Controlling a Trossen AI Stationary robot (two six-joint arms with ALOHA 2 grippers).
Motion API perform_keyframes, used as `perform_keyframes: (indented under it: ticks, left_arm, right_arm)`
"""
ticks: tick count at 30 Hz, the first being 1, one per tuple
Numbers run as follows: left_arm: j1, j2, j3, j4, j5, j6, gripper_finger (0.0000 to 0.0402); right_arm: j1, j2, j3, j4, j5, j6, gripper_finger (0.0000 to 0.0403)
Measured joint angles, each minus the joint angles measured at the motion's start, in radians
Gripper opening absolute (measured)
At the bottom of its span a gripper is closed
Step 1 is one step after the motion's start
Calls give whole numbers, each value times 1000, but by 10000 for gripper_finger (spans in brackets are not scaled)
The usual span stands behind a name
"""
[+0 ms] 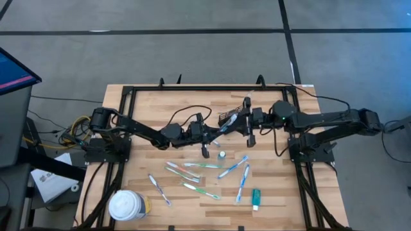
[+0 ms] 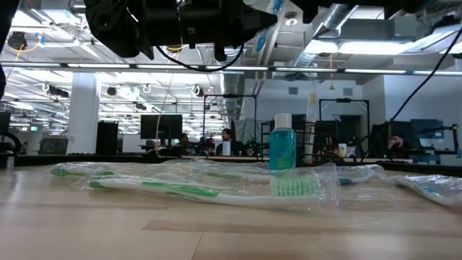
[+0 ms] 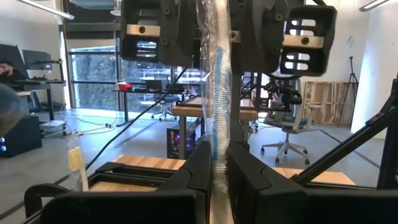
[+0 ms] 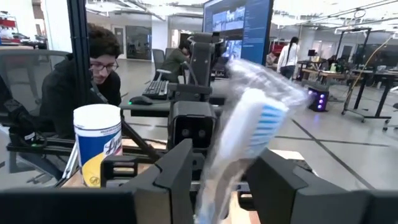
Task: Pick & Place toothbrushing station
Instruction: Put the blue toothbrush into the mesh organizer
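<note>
Left hand pinching one wrapped toothbrush (image 1: 228,123)

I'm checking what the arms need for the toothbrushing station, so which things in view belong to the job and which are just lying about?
Job: black wire-mesh caddy; clear-wrapped blue-bristled toothbrush between left gripper and right gripper; loose wrapped toothbrushes; small teal tube; teal white-capped bottle.
Lying about: round white-lidded yellowish tub.

Big round tub (image 1: 128,206) with white lid sits at corner of wooden table (image 1: 270,215). Grey floor all around. Person (image 4: 81,81) with glasses sits behind tub. Blue screen (image 4: 239,25) stands farther back.
</note>
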Motion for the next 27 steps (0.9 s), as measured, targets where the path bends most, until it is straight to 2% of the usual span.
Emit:
perform_keyframes:
  ticks: [9, 21, 27]
  left_arm:
    - [0, 0, 0, -4, 0, 0, 18]
    - [2, 0, 0, 1, 0, 0, 18]
    - [2, 0, 0, 1, 0, 0, 18]
  right_arm:
    - [2, -28, 0, -46, -1, 10, 109]
    - [2, -19, 0, -51, -5, 3, 105]
    - [2, -19, 0, -52, -6, 2, 70]
